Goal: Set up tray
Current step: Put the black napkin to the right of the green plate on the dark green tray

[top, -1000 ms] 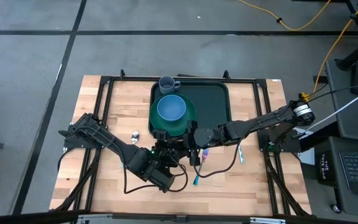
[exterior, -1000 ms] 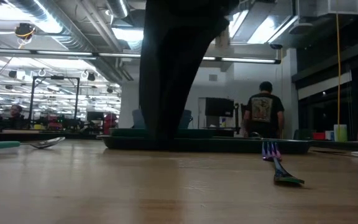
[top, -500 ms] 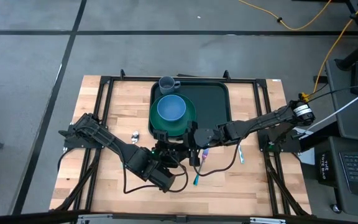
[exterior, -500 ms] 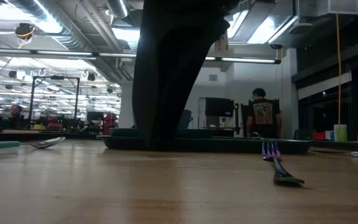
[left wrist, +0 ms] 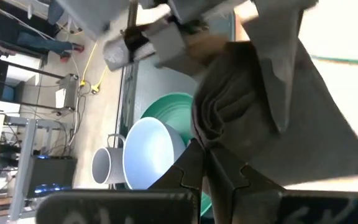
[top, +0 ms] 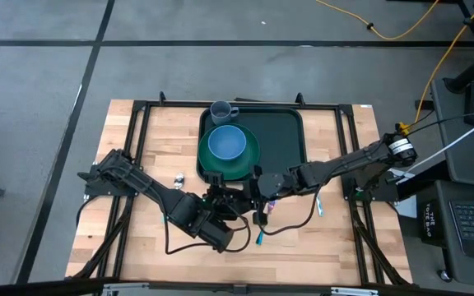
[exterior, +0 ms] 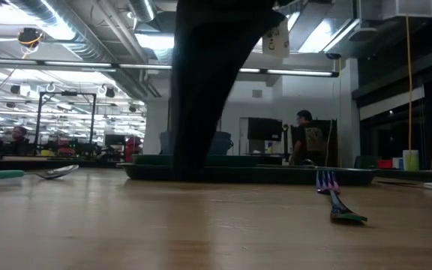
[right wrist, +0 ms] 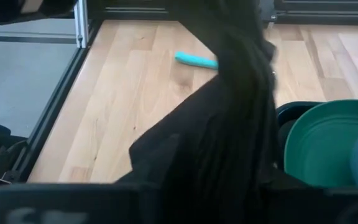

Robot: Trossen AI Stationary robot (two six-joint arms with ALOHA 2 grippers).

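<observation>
1. The wooden table is bearing everything, sitting on a grey floor crossed by dark lines. In the low view it is running level toward a wide room with bright ceiling lights, and a person is standing far off.
2. The tray is lying flat at the far middle of the table, its long axis running left to right and its short sides facing my two arms. In the low view it is showing only as a thin dark strip.
3. The green plate is sitting on the tray's left half and hanging over its near rim, with a blue bowl in it. A grey mug is standing at the tray's far-left corner.
4. My left gripper is clamping tight on a dark folded napkin, holding it just off the tray's near edge.
5. My right gripper is meeting the same napkin from the other side; the cloth is filling my right wrist view, so I cannot tell how its fingers are standing.
6. Small cutlery is lying near: a teal-handled piece, a fork, a spoon.
</observation>
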